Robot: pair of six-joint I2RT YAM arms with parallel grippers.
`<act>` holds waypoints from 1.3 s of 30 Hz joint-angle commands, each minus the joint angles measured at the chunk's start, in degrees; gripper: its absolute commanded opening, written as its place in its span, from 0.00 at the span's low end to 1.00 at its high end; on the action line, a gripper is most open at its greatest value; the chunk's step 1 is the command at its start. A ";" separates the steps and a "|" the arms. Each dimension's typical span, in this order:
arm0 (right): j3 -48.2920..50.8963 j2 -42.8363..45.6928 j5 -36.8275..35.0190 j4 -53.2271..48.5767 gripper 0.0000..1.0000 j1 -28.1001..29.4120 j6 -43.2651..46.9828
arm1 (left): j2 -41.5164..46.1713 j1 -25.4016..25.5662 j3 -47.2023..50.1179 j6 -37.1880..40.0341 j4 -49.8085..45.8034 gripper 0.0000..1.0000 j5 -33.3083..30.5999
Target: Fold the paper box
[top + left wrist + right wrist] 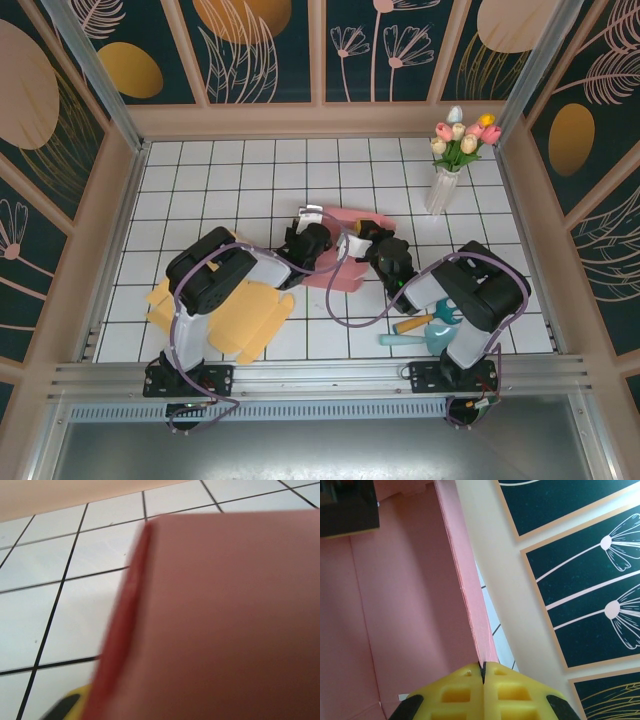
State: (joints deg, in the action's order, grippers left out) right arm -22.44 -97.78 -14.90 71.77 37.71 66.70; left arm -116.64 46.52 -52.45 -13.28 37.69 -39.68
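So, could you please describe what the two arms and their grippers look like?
The left arm and right arm have chunky black joint housings and pale grey links, on black bases. A purple cable loops along each. The left gripper and right gripper are black. The right gripper's fingers are yellow, with square recesses and black corner patches.
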 commanded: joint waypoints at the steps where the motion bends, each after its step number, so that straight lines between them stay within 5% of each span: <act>1: 1.08 -1.06 -1.37 0.17 0.00 -0.45 -2.49 | 2.56 -1.28 3.17 1.63 0.93 0.45 3.06; 14: 1.16 -1.51 -1.65 0.06 0.00 -0.36 -2.96 | 13.15 -1.24 14.17 5.19 12.86 0.56 15.88; 24: 1.41 -0.75 -1.22 -0.14 0.00 0.06 -3.14 | 9.76 -1.20 8.82 4.27 10.81 0.53 8.52; 30: 1.52 -0.67 -1.31 -0.05 0.00 0.17 -3.23 | 6.60 -1.19 4.98 3.68 9.63 0.39 0.37; 36: 1.90 0.07 -1.32 0.39 0.00 0.17 -3.47 | 3.12 -1.20 2.05 3.17 6.09 0.04 -7.14; 39: 1.78 0.01 -1.22 0.48 0.00 0.06 -3.67 | 2.41 -1.17 1.93 3.39 5.81 0.00 -9.82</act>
State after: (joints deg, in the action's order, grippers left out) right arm -22.33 -98.30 -14.83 72.23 38.04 65.43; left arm -112.33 47.05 -49.84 -9.85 46.33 -38.54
